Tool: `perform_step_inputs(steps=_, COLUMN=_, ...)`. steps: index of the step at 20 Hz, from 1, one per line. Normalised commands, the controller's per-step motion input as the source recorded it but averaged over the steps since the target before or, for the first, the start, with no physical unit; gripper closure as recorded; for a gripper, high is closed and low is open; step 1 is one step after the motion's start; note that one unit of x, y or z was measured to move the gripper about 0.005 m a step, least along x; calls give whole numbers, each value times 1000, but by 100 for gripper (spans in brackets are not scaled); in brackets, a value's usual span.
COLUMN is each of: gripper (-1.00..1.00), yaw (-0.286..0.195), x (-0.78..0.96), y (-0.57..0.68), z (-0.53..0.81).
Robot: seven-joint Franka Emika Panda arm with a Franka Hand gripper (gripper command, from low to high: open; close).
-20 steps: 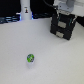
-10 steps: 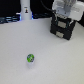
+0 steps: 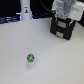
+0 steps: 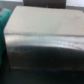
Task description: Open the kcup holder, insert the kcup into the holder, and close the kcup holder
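The kcup holder (image 3: 63,29), a black boxy unit, stands at the back on the exterior view's right. My gripper (image 3: 65,16), white-bodied, hangs right over its top, and its fingers merge with the dark box, so their spacing is unclear. The kcup (image 3: 30,58), a tiny round pod with a green and white top, lies on the white table (image 3: 55,60) well in front of the holder, toward the exterior view's left. The wrist view is filled by a blurred close-up of the holder's top and front face (image 4: 45,35).
A tall white bottle-like object (image 3: 25,10) stands at the back on the exterior view's left. A green blur (image 4: 4,35) shows at the edge of the wrist view.
The gripper has moved down closer over the holder and the kcup has not moved.
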Motion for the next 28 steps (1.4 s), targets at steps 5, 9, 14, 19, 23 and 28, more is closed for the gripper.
perform_step_inputs(steps=5, gripper=100, yaw=-18, x=144, y=33, z=13)
perform_step_inputs(steps=9, gripper=100, yaw=-39, x=746, y=50, z=170)
perform_step_inputs(steps=14, gripper=100, yaw=-52, x=876, y=11, z=233)
perform_step_inputs(steps=19, gripper=100, yaw=-79, x=923, y=-87, z=144)
perform_step_inputs(steps=23, gripper=100, yaw=-80, x=936, y=-142, z=102)
perform_step_inputs(steps=28, gripper=100, yaw=-80, x=952, y=-204, z=151)
